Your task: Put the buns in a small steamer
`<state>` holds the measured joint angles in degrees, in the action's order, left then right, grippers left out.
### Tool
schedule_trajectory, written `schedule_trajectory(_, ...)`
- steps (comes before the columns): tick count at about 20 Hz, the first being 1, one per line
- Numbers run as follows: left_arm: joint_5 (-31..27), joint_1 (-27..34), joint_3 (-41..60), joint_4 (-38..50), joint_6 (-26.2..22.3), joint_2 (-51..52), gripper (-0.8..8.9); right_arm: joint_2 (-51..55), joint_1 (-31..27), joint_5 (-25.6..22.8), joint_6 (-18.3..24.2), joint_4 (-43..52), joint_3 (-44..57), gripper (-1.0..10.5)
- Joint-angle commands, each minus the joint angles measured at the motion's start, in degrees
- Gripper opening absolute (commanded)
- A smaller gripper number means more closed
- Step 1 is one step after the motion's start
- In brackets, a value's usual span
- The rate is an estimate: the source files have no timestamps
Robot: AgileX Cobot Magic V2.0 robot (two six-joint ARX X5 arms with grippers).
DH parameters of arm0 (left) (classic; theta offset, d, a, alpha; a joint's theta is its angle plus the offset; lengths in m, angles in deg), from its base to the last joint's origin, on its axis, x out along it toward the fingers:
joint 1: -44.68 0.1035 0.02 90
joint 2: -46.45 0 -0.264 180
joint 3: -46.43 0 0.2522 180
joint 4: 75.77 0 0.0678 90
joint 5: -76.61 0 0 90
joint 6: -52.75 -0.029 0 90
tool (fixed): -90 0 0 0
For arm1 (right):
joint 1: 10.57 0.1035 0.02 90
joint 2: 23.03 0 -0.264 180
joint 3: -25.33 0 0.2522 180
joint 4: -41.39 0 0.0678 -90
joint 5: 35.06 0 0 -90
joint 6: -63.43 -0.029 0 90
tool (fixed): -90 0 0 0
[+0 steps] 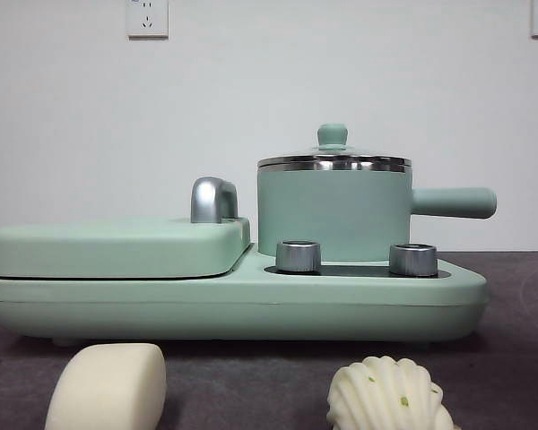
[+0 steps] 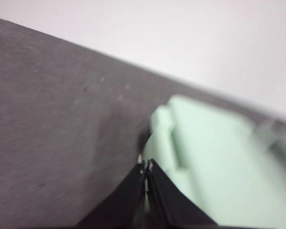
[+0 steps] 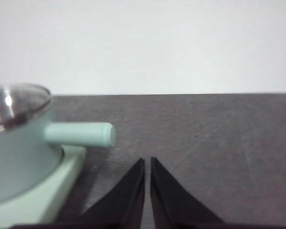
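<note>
Two cream-white buns lie on the dark table at the front: a smooth one (image 1: 108, 387) on the left and a ridged, shell-shaped one (image 1: 390, 394) with green flecks on the right. Behind them the small steamer (image 1: 334, 213), mint green with a steel rim and a closed glass lid (image 1: 334, 157), stands on the right half of the cooker base (image 1: 233, 300); its handle (image 1: 453, 202) points right. My left gripper (image 2: 145, 167) is shut, hovering at the base's corner. My right gripper (image 3: 147, 162) is shut and holds nothing, beside the steamer (image 3: 19, 143) handle (image 3: 81, 134).
A flat mint-green griddle cover (image 1: 117, 246) with a chrome handle (image 1: 213, 199) fills the base's left half. Two steel knobs (image 1: 298, 255) sit in front of the steamer. A white wall with sockets (image 1: 147, 18) stands behind.
</note>
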<state>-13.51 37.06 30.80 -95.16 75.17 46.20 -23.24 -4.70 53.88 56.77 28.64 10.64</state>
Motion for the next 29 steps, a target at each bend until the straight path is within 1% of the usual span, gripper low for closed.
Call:
schedule_trajectory(1, -0.1, 0.0, 0.9, 5.3, 14.9, 0.1, 0.07, 0.0, 0.0, 1.6, -14.9, 0.9, 0.1, 0.2)
schedule_trajectory(2, -0.1, 0.0, 0.9, 7.3, 16.9, 0.1, 0.07, 0.0, 0.0, 2.7, -16.7, 1.5, 0.1, 0.2)
schedule_trajectory(3, -0.1, 0.0, 0.9, 9.7, 17.7, 0.1, 0.07, 0.0, 0.0, 4.5, -17.8, 2.8, 0.1, 0.2)
schedule_trajectory(4, -0.1, 0.0, 0.9, 12.8, 17.3, 0.1, 0.07, 0.0, 0.0, 6.4, -18.2, 4.7, 0.1, 0.2)
schedule_trajectory(7, 0.0, 0.0, 0.4, 22.1, 17.1, 0.0, 0.07, 0.0, 0.0, 10.3, -18.2, 12.0, -0.4, 0.2)
schedule_trajectory(9, 0.7, 0.0, -0.4, 25.3, 17.1, 0.1, 0.07, 0.0, 0.0, 10.5, -18.2, 14.0, -2.1, 0.1)
schedule_trajectory(12, 1.6, 0.0, -3.3, 24.3, 16.8, 0.0, 0.07, -0.1, 0.0, 10.1, -18.2, 13.1, -6.6, 0.1)
schedule_trajectory(15, 1.7, 0.0, -7.5, 21.1, 14.3, -0.5, 0.08, -1.2, 0.0, 10.1, -18.2, 8.6, -12.0, 0.1)
schedule_trajectory(17, 1.7, 0.0, -11.1, 16.6, 13.2, -1.6, 0.08, -2.8, 0.0, 10.1, -18.2, 3.5, -16.2, 0.1)
schedule_trajectory(21, 4.0, 0.0, -20.7, 3.3, 12.5, -6.2, 0.09, -8.3, 0.0, 10.2, -17.6, -5.4, -24.6, 0.1)
schedule_trajectory(23, 5.8, 0.0, -25.8, -2.5, 11.3, -9.3, 0.10, -11.5, 0.0, 10.8, -15.8, -8.1, -28.4, 0.1)
schedule_trajectory(26, 7.1, 0.0, -33.4, -8.9, 6.6, -14.7, 0.10, -16.7, 0.0, 12.8, -13.2, -10.5, -33.7, 0.1)
schedule_trajectory(29, 8.1, 0.0, -39.6, -13.2, 1.4, -20.2, 0.10, -21.9, 0.0, 15.2, -10.4, -13.3, -38.8, 0.1)
